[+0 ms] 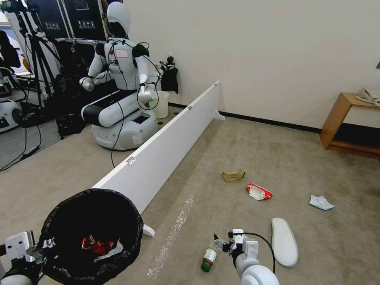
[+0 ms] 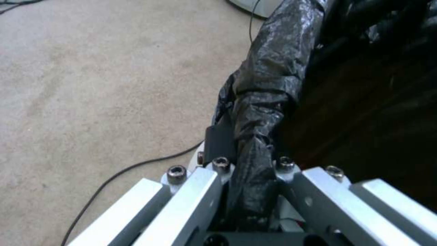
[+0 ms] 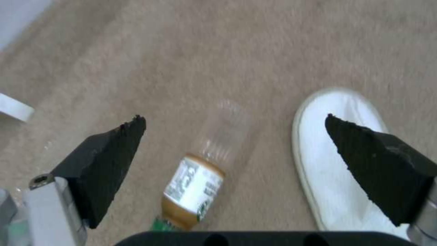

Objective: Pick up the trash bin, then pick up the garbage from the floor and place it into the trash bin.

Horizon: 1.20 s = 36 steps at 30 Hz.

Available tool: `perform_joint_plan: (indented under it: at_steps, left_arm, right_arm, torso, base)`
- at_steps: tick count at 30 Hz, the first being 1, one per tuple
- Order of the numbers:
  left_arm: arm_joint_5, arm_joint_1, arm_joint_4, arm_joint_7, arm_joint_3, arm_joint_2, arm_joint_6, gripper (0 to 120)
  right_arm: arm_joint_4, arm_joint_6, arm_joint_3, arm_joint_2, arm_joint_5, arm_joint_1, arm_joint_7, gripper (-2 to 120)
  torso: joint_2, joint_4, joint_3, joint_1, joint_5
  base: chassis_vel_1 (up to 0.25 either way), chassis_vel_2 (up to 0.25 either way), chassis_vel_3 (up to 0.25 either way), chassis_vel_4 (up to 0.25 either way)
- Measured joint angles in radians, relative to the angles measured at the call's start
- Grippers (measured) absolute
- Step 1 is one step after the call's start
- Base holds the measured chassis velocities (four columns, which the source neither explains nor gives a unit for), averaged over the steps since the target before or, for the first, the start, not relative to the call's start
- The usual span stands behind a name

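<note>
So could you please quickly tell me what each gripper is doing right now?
Left gripper: shut on the rim of the black-bag-lined round trash bin.
Right gripper: open above the small green-capped bottle.

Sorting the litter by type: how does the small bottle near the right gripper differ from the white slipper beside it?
The bottle is clear with a paper label and a green cap; the slipper is plain white. The bottle is round and narrow, the slipper flat and much longer. The bottle lies between the open right gripper fingers, the slipper off to one side. Both lie on the carpet.

White rounded right arm (image 1: pixel 255 273) (black cable looped), black wedge fingers (image 3: pixel 104 160), silver screwed links
</note>
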<state>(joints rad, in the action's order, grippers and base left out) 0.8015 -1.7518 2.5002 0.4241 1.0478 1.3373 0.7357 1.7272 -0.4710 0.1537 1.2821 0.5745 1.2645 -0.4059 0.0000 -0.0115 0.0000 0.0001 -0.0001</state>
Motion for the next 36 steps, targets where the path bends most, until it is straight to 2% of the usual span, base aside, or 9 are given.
perform_joint_plan:
  at_steps: [10, 18, 20, 36]
  left_arm:
    - [0.001, -0.006, 0.000, 0.000, 0.001, 0.001, 0.000, 1]
    - [0.002, -0.014, 0.000, 0.000, 0.005, 0.001, 0.000, 1]
    - [0.002, -0.018, 0.000, 0.000, 0.006, 0.003, 0.000, 1]
    - [0.006, -0.027, 0.000, -0.001, 0.014, 0.004, 0.000, 1]
  right_arm:
    - [-0.108, -0.002, -0.013, 0.059, 0.053, -0.052, -0.016, 100]
    - [-0.173, 0.013, -0.026, 0.095, 0.055, -0.079, -0.012, 100]
    - [-0.227, 0.022, -0.028, 0.123, 0.053, -0.103, -0.009, 100]
    - [-0.370, 0.038, -0.009, 0.187, 0.058, -0.186, -0.009, 100]
  torso:
    - [0.000, 0.0003, 0.000, 0.000, 0.0000]
    - [0.000, 0.0002, 0.000, 0.000, 0.0000]
    - [0.000, 0.0003, 0.000, 0.000, 0.0000]
    - [0.000, 0.0002, 0.000, 0.000, 0.0001]
  base:
    - [0.000, 0.000, 0.000, 0.000]
    - [0.000, 0.000, 0.000, 0.000]
    - [0.000, 0.000, 0.000, 0.000]
    - [0.000, 0.000, 0.000, 0.000]
